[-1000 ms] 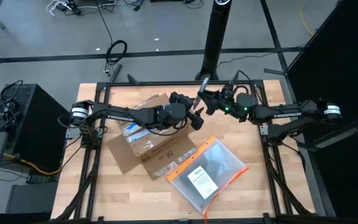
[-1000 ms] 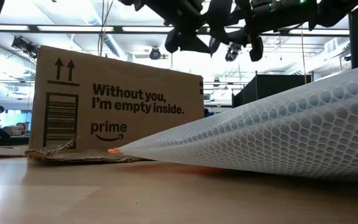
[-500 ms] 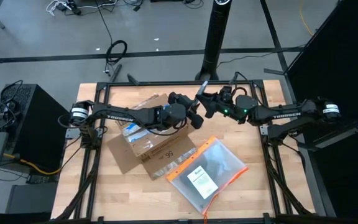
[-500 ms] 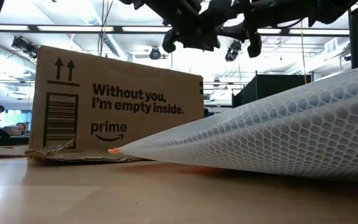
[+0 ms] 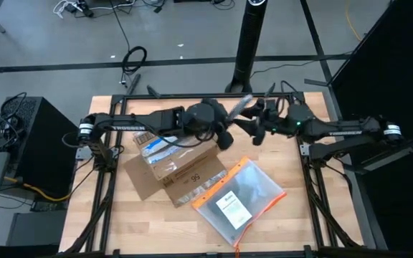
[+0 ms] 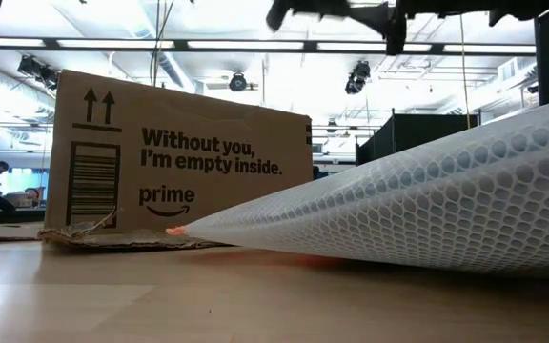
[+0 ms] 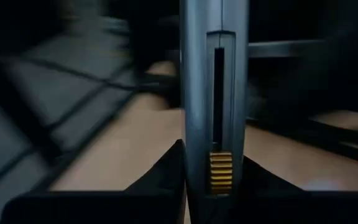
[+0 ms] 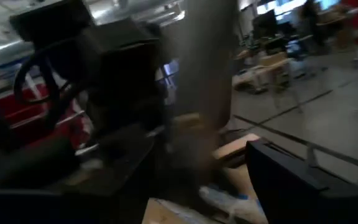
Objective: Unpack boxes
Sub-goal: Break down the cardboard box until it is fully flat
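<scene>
High view showed the cardboard box point(image 5: 178, 163) lying on the left half of the wooden table point(image 5: 292, 215), with its flaps open. A clear plastic pouch point(image 5: 239, 197) with orange edge lay just beside it, toward the right. The left gripper point(image 5: 229, 123) was above the far middle of the table, clenched on a grey utility knife point(image 5: 239, 106); the left wrist view showed the grey handle point(image 7: 213, 93) between its fingers. The right gripper point(image 5: 258, 125) was just beside the knife, and its fingers were opening.
</scene>
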Robot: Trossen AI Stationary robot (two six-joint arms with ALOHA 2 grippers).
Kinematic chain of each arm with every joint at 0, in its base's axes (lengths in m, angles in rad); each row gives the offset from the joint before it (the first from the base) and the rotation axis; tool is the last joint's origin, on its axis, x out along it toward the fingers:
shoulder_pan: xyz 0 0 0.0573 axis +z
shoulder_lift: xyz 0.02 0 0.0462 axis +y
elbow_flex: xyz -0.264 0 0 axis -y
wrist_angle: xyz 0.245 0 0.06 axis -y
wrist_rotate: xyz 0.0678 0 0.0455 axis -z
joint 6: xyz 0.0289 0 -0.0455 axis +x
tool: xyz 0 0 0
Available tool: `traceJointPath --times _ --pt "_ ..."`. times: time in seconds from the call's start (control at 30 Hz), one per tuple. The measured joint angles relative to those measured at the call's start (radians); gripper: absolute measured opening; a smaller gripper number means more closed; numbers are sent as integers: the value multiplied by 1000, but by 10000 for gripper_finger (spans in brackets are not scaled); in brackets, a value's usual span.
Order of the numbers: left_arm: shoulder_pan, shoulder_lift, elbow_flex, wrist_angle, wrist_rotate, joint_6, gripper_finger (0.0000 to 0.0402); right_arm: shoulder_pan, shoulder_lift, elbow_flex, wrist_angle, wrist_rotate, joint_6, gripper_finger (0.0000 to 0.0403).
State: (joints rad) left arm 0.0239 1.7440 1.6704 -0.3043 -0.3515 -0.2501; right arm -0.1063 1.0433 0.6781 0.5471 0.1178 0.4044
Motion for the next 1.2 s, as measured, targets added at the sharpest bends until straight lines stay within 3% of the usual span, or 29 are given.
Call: traceJointPath --times 0.33,0.57,0.8,1.2 --pt "8 -6 144 -46 372 5 49 -17 -83 0 13 -262 -43 167" --pt "8 -6 146 -11 408 -45 49 7 -40 0 99 -332 -42 126" --pt "6 -6 146 23 425 -75 51 26 4 46 109 -347 -21 124" --pt "6 -5 166 -51 393 -88 105 8 55 97 92 -365 -8 63"
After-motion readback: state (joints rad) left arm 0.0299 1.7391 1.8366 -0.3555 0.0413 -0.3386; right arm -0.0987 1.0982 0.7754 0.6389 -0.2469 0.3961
